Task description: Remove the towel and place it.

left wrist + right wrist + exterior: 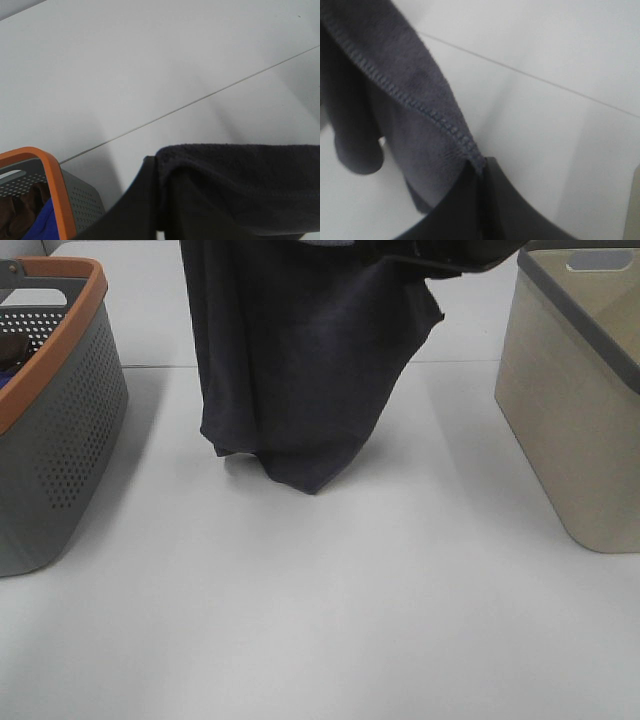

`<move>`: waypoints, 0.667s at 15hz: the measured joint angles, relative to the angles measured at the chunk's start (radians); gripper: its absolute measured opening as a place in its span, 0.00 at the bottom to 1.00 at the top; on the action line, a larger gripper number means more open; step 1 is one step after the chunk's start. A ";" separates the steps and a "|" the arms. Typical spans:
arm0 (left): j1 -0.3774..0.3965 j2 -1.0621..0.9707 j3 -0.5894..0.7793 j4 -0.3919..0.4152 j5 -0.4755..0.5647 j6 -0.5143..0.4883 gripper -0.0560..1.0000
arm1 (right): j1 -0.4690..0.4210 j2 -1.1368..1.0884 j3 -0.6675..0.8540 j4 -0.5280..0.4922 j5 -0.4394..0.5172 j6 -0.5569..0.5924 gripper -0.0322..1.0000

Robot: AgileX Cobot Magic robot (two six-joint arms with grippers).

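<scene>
The dark navy towel (pixel 300 370) hangs down from the top of the exterior high view, over the middle of the white table. Its lowest folds reach the tabletop or hang just above it. In the left wrist view my left gripper (pixel 158 200) is shut on the towel's plush upper edge (pixel 240 185). In the right wrist view my right gripper (pixel 482 175) is shut on a hemmed corner of the towel (pixel 415 95). In the exterior high view only a dark part of the right arm (pixel 450 255) shows, and the left gripper is out of frame. No white tag shows.
A grey perforated basket with an orange rim (pixel 60 420) stands at the left. The left wrist view (pixel 55 185) shows blue and brown cloth inside it. A beige bin with a grey rim (pixel 580 410) stands at the right. A seam (pixel 480 362) crosses the table.
</scene>
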 joint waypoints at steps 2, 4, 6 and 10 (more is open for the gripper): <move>0.004 0.055 0.000 0.058 -0.061 -0.032 0.06 | -0.054 0.088 -0.114 -0.021 0.003 -0.008 0.03; 0.034 0.103 0.000 0.088 -0.170 -0.073 0.06 | -0.096 0.164 -0.226 -0.057 0.008 -0.026 0.03; 0.083 0.138 0.000 0.094 -0.301 -0.116 0.06 | -0.135 0.229 -0.341 -0.112 -0.007 -0.026 0.03; 0.146 0.222 0.000 0.095 -0.528 -0.136 0.06 | -0.152 0.327 -0.458 -0.252 -0.115 -0.027 0.03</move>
